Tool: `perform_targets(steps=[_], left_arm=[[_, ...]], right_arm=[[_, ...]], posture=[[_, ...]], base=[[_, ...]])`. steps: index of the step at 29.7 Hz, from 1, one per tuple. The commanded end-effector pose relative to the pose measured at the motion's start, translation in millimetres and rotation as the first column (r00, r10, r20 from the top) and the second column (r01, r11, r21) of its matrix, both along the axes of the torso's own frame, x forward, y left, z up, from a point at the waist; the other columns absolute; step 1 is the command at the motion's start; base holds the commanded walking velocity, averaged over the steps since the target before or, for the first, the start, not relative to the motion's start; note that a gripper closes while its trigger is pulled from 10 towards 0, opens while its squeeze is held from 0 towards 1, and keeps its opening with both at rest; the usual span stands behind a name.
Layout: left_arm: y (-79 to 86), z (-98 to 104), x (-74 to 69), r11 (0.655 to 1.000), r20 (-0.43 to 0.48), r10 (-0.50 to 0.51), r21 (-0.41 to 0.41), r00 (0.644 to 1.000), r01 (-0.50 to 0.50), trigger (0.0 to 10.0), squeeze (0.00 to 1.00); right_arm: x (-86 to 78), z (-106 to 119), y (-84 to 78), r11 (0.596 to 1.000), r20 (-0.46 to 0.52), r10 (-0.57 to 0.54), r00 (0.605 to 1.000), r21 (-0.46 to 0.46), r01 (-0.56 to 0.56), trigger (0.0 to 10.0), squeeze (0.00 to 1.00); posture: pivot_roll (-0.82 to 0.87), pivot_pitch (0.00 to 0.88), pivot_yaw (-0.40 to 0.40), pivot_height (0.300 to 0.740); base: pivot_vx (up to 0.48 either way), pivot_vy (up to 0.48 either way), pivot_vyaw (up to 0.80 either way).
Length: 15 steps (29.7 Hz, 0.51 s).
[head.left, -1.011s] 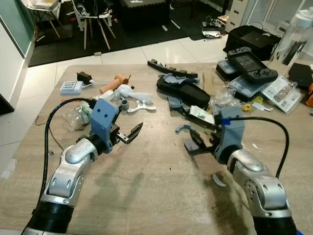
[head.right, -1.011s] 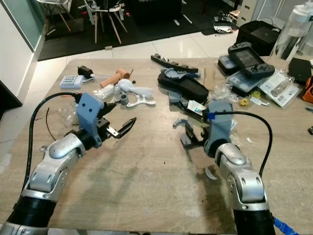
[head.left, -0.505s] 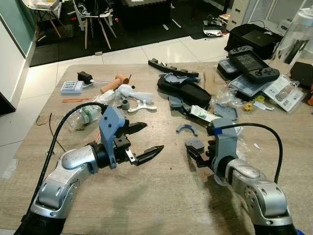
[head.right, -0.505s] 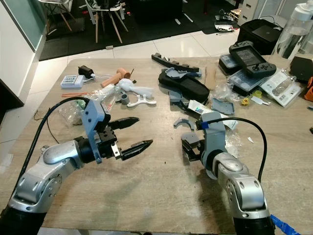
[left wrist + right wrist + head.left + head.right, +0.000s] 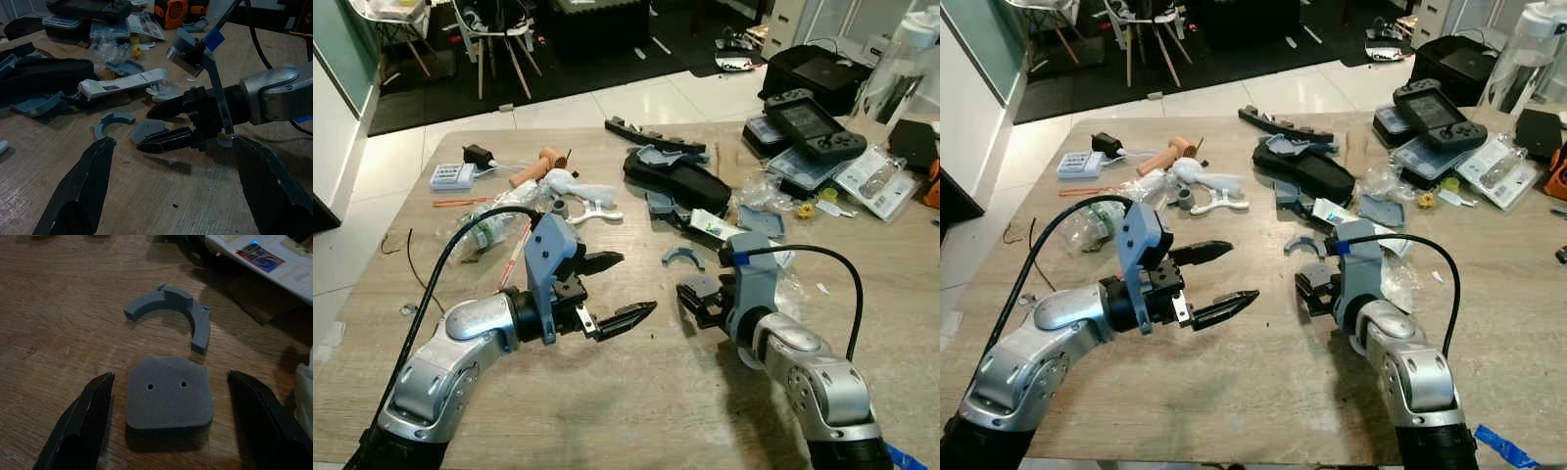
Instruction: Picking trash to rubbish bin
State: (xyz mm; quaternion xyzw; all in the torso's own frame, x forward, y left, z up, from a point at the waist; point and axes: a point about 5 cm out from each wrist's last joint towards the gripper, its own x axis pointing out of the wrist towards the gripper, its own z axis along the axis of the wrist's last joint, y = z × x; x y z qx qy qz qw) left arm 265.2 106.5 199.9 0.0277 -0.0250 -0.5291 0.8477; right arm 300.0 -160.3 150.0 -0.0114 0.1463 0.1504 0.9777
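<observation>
Right wrist view: open right gripper (image 5: 168, 423) astride two-holed grey plate (image 5: 169, 392)

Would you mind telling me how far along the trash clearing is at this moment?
Nothing looks done yet: no piece is held. In hand: the right end effector is open around the flat grey plate on the table, fingers either side. The left end effector is open in the air above the table. Left: the grey arc piece, the tube and the plastic wrappers.

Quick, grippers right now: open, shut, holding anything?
Left gripper: open, empty, above the table.
Right gripper: open, holding nothing, fingers either side of the flat grey two-holed plastic piece.
</observation>
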Motion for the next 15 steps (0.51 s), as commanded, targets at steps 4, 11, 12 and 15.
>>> perform_targets(steps=[4,11,12,15], left_arm=[[0.5,-0.1,-1.9,1.0,-0.006,0.003,0.001,1.0,-0.003,10.0,0.0],[1.1,0.2,-0.8,1.0,-0.002,0.011,0.002,1.0,-0.011,10.0,0.0],[1.6,0.1,-0.4,1.0,-0.003,0.014,0.003,1.0,-0.014,10.0,0.0],[2.5,0.9,-0.2,1.0,-0.001,0.017,0.003,1.0,-0.017,10.0,0.0]], right_arm=[[-5.8,-24.0,9.0,0.992,-0.135,0.084,0.987,-0.08,-0.095,10.0,0.0],[-9.3,-35.5,8.6,0.977,-0.213,0.11,0.971,-0.157,-0.145,10.0,0.0],[-9.2,-36.1,8.2,0.976,-0.218,0.107,0.97,-0.162,-0.144,10.0,0.0],[-8.8,-36.0,7.3,0.976,-0.221,0.1,0.97,-0.166,-0.138,10.0,0.0]], posture=[[-0.02,0.177,0.117,0.74],[-0.02,0.178,0.117,0.74],[-0.02,0.178,0.117,0.74],[-0.02,0.177,0.116,0.74]], base=[[0.0,0.0,0.0],[0.0,0.0,0.0],[0.0,0.0,0.0],[0.0,0.0,0.0]])
